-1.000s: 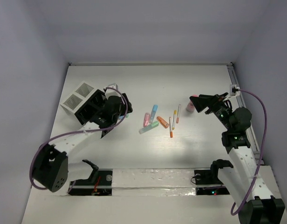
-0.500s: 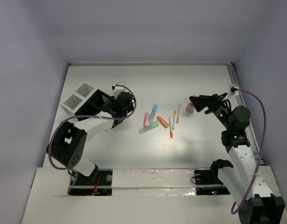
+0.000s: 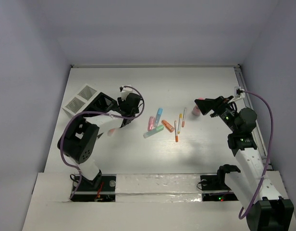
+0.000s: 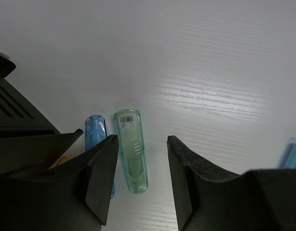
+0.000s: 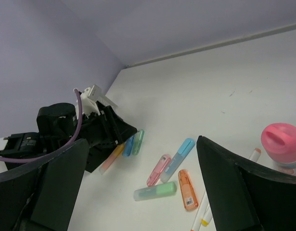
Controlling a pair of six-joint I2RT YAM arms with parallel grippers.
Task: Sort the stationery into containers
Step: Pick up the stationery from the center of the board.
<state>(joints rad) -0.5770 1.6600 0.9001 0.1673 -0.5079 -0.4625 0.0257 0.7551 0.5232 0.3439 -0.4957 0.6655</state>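
Progress looks close to nil, judging by what lies loose. No item can be seen inside any container, tho the insides of the black organiser [image 3: 101, 102] and the two white mesh cups [image 3: 80, 100], both toward the left edge of the worktop [image 3: 153, 163], aren't visible well enough to be sure. L jaws hang just off the organiser's right side, part-open & narrowish, straddling a green marker [image 4: 131, 154] that lies flat on the worktop. One finger looks v. close to it, maybe touching; the other stands apart w/ a gap, so it's not gripped yet as far as I can tell. Blue marker [image 4: 94, 134] lies just beside the green one, roughly parallel, partly hidden by a finger. An orange marker [image 5: 112, 158] lies next to that, nearest the organiser. Middle of the worktop has a cluster [image 3: 153, 132] of 4 chunky markers (pink, blue, green, orange), some touching, w/ approx 3 thin pens [image 3: 176, 131] just to its right. R jaws are spread wide, holding nothing, hovering by the pink cup [image 5: 282, 139] nr the right edge; one pen end lies just beside that cup. Step in hand, I'd say: pick up the green marker for the organiser or a mesh cup. Left to do is prob. everything: the 3 markers by the organiser & the whole middle lot. Nothing visible settles which container takes which sort.
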